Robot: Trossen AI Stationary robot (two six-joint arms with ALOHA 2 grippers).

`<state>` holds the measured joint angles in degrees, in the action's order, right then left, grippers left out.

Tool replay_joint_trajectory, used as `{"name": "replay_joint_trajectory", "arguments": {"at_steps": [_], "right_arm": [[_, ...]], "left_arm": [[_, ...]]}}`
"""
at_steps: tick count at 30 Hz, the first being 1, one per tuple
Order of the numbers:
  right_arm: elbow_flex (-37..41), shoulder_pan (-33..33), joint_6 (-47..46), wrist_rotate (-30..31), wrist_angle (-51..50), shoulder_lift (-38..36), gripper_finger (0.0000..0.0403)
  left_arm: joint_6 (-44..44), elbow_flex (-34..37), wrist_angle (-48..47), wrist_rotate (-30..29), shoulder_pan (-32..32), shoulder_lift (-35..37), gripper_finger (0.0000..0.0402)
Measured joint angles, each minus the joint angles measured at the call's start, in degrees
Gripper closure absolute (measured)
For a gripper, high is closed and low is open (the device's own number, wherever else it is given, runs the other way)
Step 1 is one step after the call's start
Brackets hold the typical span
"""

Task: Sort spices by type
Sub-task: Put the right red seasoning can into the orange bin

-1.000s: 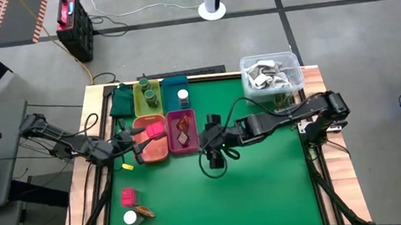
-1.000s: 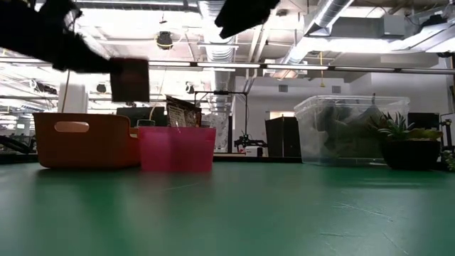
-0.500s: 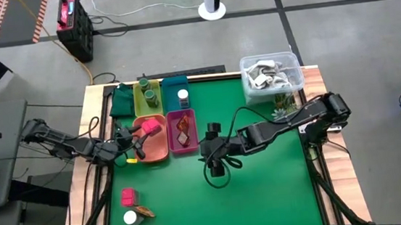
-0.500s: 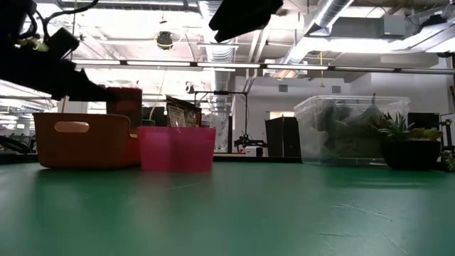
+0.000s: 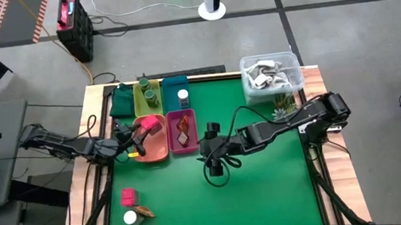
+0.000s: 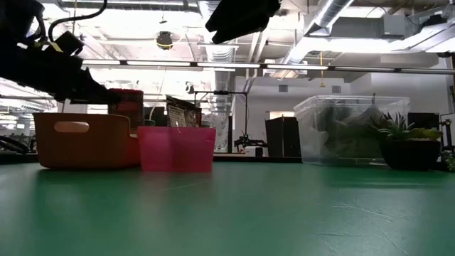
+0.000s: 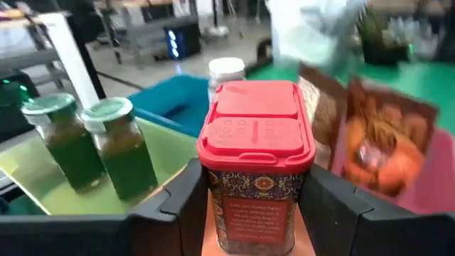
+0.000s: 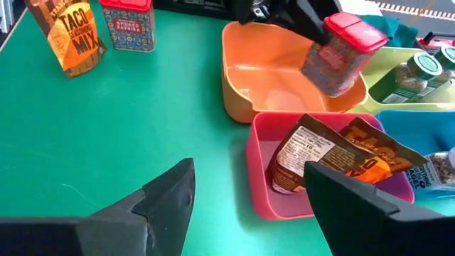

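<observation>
My left gripper (image 5: 138,135) is shut on a pink-red spice tin (image 7: 256,171), which hangs over the orange tray (image 5: 156,149). Two green jars (image 7: 92,146) stand in the yellow-green tray (image 5: 140,88), and a white-capped jar (image 5: 183,96) stands in the blue tray. A brown packet (image 8: 334,160) leans in the pink tray (image 5: 183,149). Another red tin (image 5: 128,197), a packet (image 5: 144,211) and a white-capped jar (image 5: 130,218) rest on the mat at the near left. My right gripper (image 8: 249,206) hovers open over mid-table, near the pink tray. My left gripper pinches the tin's two opposite side walls (image 7: 213,206), below the red lid, between its two fingers (image 7: 181,195). The fingers come nearly level from the table's left. The tin sits lid up and slightly tilted over the orange tray (image 8: 284,71), clear of its floor.
A clear tub (image 5: 271,73) of grey-white items and a small spiky plant (image 5: 281,104) stand at the far right. A dark green cloth (image 5: 121,102) sits at the far left of the tray row. Open green mat (image 5: 265,187) fills the near right.
My left gripper has sunk toward the orange tray with the red tin and rolled, so the tin has gone from tilted toward upright, and its lower part now sits behind the tray's wall in the low view. My right gripper has dropped slightly, still open.
</observation>
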<state>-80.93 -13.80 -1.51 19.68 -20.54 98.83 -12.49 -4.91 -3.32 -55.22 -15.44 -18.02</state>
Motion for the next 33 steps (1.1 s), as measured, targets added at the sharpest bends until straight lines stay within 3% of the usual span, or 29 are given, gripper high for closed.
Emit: {"name": "replay_joint_trajectory", "arguments": {"at_steps": [6,13,33], "right_arm": [[0.0,-0.38,-0.17,0.0,-0.21,0.0,0.0111],[0.0,-1.31,-0.43,-0.07,-0.2,0.02,0.0111],[0.0,-1.18,-1.1,-0.07,0.4,0.02,0.0111]], "left_arm": [[-5.74,-7.29,-12.45,3.22,-0.29,0.19,0.0224],[-13.18,-7.58,-22.55,5.29,-0.27,0.07,0.0224],[-14.64,-7.14,-23.79,8.48,-0.29,-6.63,0.0202]]}}
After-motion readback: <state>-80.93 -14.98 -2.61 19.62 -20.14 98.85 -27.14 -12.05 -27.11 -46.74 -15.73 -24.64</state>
